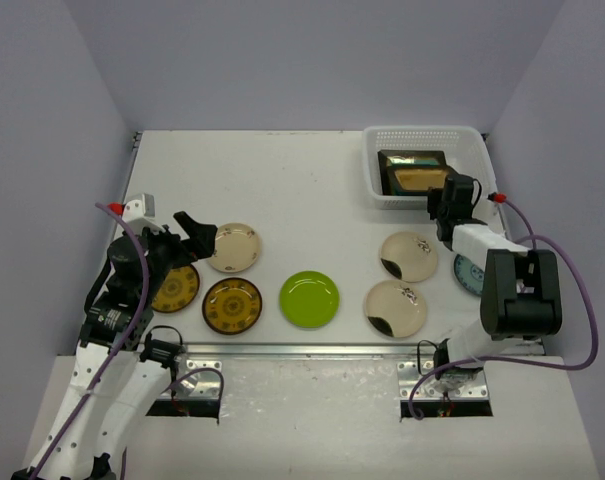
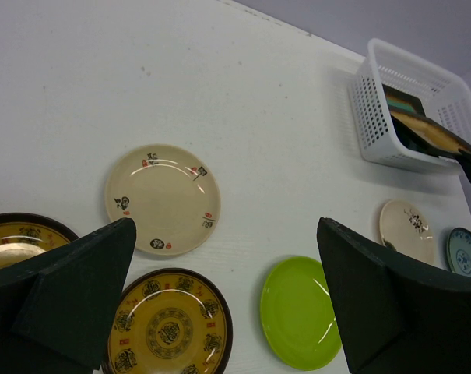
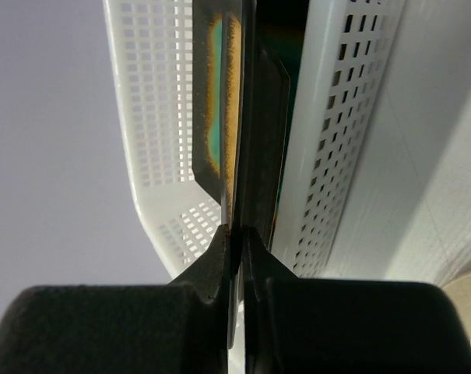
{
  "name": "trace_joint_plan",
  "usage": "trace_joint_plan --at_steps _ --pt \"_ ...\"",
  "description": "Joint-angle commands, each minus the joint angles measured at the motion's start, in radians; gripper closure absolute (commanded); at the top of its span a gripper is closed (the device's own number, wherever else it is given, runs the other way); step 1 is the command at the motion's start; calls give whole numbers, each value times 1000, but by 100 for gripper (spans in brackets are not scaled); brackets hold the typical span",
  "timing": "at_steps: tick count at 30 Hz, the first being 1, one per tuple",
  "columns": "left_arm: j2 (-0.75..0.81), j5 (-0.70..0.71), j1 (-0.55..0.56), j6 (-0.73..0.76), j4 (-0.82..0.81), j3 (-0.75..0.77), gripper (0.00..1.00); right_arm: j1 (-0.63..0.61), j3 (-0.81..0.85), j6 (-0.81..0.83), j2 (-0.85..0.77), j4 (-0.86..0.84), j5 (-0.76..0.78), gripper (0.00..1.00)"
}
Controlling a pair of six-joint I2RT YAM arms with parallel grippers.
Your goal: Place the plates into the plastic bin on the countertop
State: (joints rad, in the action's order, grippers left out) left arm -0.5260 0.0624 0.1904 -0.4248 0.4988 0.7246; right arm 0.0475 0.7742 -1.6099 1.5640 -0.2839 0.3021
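- Top external view: every loose plate lies flat, face up, on the plain white matte countertop [image 1: 302, 190]. They form a loose row across the lower half of the frame, above the metal rail [image 1: 302, 350].
- At far left, the left gripper [image 1: 196, 232] hangs with its jaws spread wide and holds nothing. Its arm covers part of a round brown-gold patterned plate [image 1: 177, 290].
- A second round brown-gold patterned plate [image 1: 232, 305] lies just right of the first. Above it is a round cream plate with small dark and red marks [image 1: 232, 247].
- A round lime green plate [image 1: 309, 299] sits at centre, apart from its neighbours.
- Right of it are two round cream plates with dark blotches [image 1: 396, 308] [image 1: 409, 256], one above the other and nearly touching.
- The white perforated plastic bin [image 1: 377, 165] stands at upper right, its long axis running left to right.
- Inside the bin lies a square dark-rimmed teal-centred plate [image 1: 412, 159].
- A square dark-rimmed amber-centred plate [image 1: 419, 180] rests tilted over the teal plate's near part.
- The right gripper [image 1: 444, 203] reaches over the bin's lower right corner, pinched tight on the amber plate's rim. In the right wrist view that plate runs edge-on straight up from the fingertips.
- A round blue-white plate [image 1: 468, 272] sits at far right, partly hidden by the right arm.
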Motion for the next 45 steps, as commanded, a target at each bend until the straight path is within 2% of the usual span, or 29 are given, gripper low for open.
trace_joint_plan --at_steps 1,5,12,19,22,23,29,32,35,40,45 --pt "7 7 14 -2 -29 4 0 -8 79 -62 2 -127 16 100" --pt "9 8 17 -2 -28 4 0 -8 120 -86 33 -28 23 97" --pt "10 9 21 -2 -27 4 0 -8 198 -80 83 17 -10 91" --pt "14 13 24 -3 -26 4 0 -5 304 -64 148 137 -57 71" --pt "13 12 25 -3 -26 4 0 -3 306 -51 150 171 -57 66" --pt "13 12 27 -3 -26 4 0 -4 305 -49 148 186 -58 62" --pt "12 11 29 -3 -27 4 0 -6 316 -24 116 288 -55 25" --pt "12 14 30 -3 -28 2 0 -6 339 -6 91 372 -59 11" --pt "10 18 30 -5 -28 2 0 -6 328 4 57 348 -107 2" --pt "-7 30 30 -8 -26 3 0 -9 376 78 23 370 -173 1" --pt "-41 20 30 -10 -30 4 0 -11 397 158 -54 381 -308 1"
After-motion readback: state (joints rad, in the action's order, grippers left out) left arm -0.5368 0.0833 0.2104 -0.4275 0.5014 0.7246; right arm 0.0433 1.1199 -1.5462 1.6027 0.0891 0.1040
